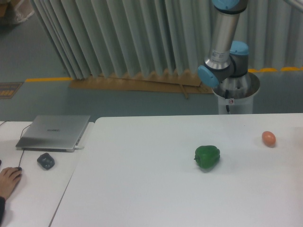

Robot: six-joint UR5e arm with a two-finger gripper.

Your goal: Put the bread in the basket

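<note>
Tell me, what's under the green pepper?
Only the white table. The green pepper sits straight on it, with nothing else showing underneath. The spot it covers can't be seen.

A single fixed camera stands in front of the white bench (pixel 156 189), raised and tilted down across it toward the arm's base (pixel 235 92) and the pleated curtain (pixel 123 38) behind, far enough back to take in a laptop (pixel 53 132) at left

text: none legible | laptop (pixel 53 132) lid logo: too blurred
</note>
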